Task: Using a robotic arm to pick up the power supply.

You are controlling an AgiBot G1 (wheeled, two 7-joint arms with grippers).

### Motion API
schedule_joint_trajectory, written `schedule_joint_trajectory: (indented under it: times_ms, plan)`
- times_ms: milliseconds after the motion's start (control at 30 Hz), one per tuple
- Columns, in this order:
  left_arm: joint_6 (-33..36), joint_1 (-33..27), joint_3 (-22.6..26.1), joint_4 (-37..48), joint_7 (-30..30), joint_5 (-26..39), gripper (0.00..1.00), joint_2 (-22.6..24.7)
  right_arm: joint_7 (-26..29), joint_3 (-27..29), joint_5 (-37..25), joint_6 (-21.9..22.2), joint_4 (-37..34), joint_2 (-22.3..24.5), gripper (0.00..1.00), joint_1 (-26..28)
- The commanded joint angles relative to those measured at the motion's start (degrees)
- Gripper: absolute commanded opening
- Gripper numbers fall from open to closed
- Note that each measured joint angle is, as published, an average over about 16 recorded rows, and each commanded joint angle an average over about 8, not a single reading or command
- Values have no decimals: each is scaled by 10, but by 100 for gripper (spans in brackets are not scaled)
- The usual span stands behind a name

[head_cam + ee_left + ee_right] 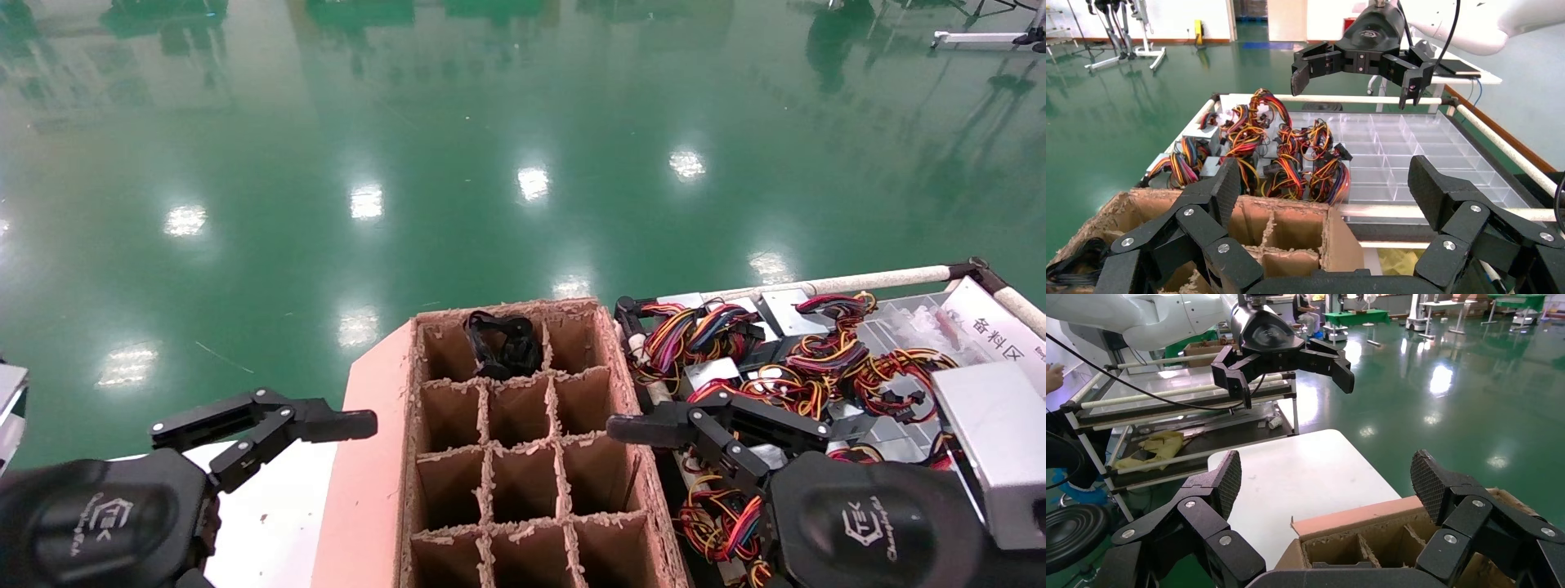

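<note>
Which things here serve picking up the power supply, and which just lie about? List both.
Job: power supply; right gripper, jaws open, over the wire bundles.
Lying about: cardboard box; clear tray; white table; left gripper, parked over the table.

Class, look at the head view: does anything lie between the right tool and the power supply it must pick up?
Nothing visible does. The open right tool hovers above the wire-tangled power supplies.

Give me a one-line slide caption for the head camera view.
Both open grippers, left and right, flank a divided cardboard box beside a tray of power supplies.
</note>
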Motion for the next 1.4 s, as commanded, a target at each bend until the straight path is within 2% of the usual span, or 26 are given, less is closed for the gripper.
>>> schedule_joint_trajectory:
  times_ms: [33,267,300,1067,1200,1400]
  plan:
    - [0,0,0,0,0,0,92,0,0,0,0,0,0,0,100,0]
    - [0,0,0,0,0,0,5,0,0,0,0,0,0,0,100,0]
    - [0,0,0,0,0,0,0,0,0,0,0,0,0,0,100,0]
    - [0,0,0,0,0,0,0,0,-3,-2,-10,5,-6,-2,100,6]
    - [0,0,0,0,0,0,0,0,-15,-19,-56,11,-37,-22,100,43]
    - [0,0,0,0,0,0,0,0,-51,-81,-180,4,-151,-100,100,156]
